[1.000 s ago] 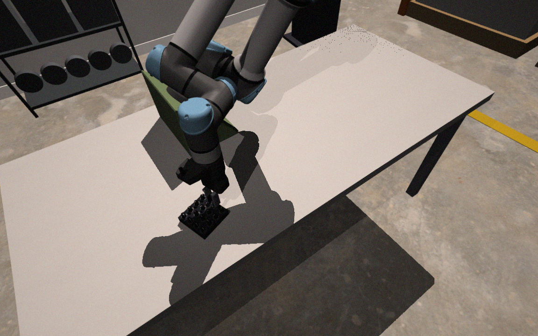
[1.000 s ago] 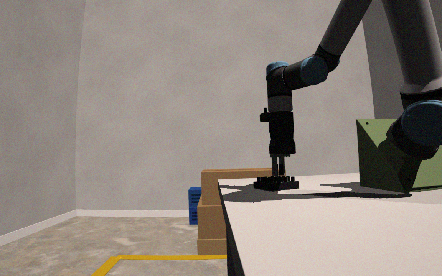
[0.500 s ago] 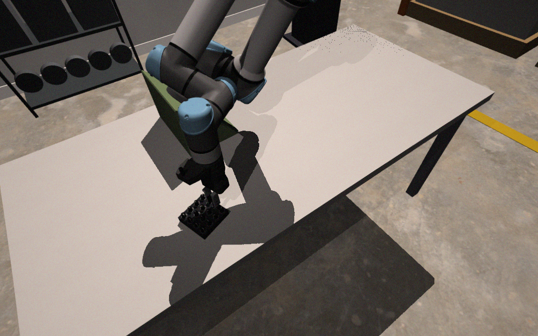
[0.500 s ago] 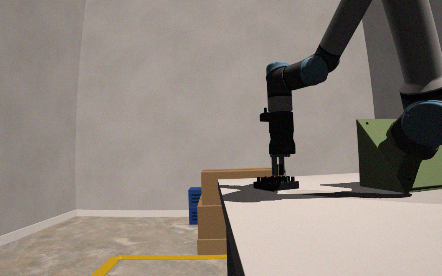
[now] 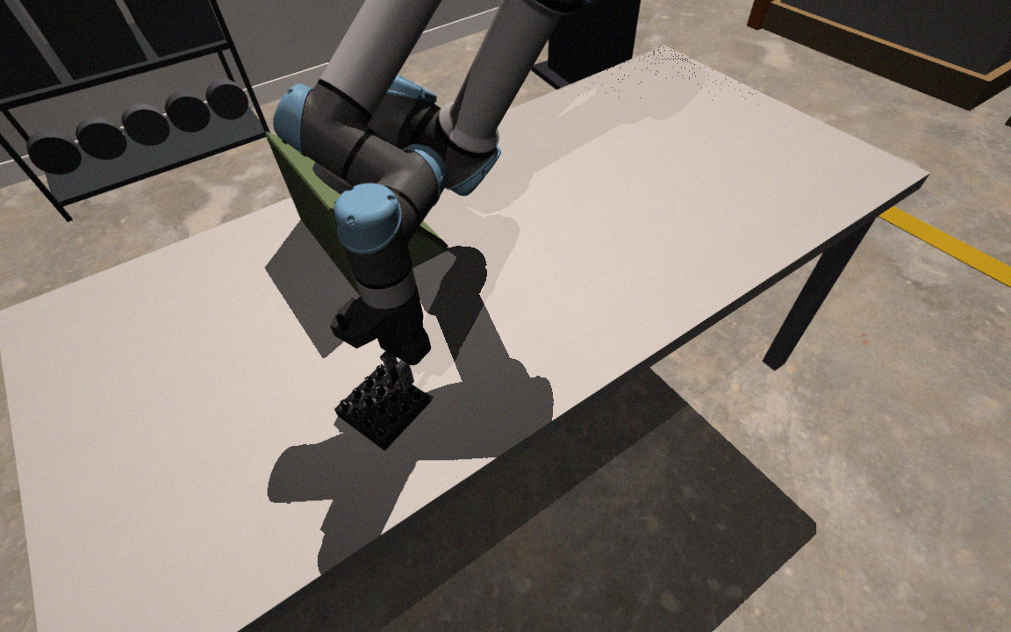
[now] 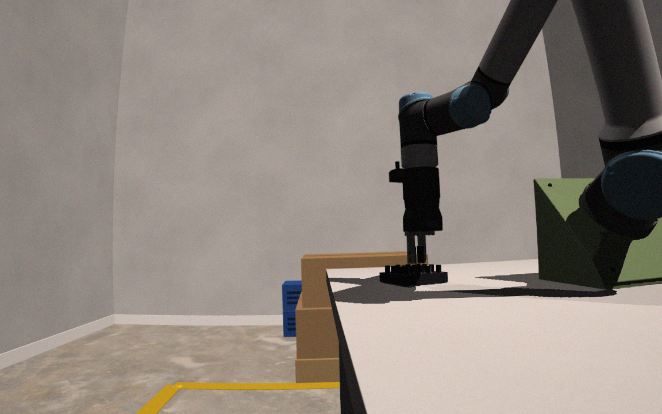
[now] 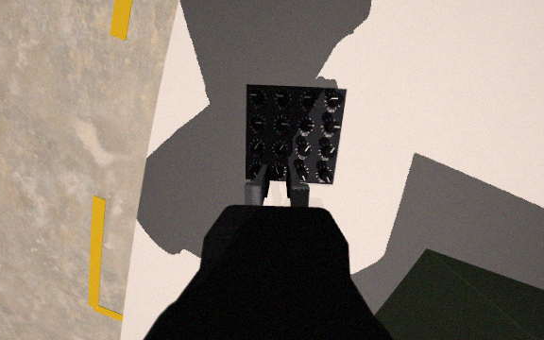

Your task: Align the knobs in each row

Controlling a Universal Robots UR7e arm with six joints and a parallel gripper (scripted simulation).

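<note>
The black knob box [image 5: 399, 433] [image 6: 438, 278] [image 7: 269, 111] stands on the table with four rows of knobs. In the wrist view its names are below the knobs, so row A is at the top. Row A's lines look level, row B's too; row C's slant up to the right. The lines of D3 [image 7: 303, 177] and D4 [image 7: 328, 178] slant down to the right; D1's line [image 7: 256, 170] seems to slant differently, but is dim. My gripper [image 5: 399, 383] [image 6: 415, 261] [image 7: 278, 175] is open, fingertips just above knob level, on either side of D2 [image 7: 279, 171] as seen from the wrist. The socket is not visible.
A green wedge-shaped block [image 5: 310, 200] [image 6: 559, 241] [image 7: 442, 293] stands on the table [image 5: 729, 196] [image 6: 477, 349] [image 7: 489, 94] near the arm. The table's edge runs left of the box in the wrist view. The arm's shadow darkens much of the box.
</note>
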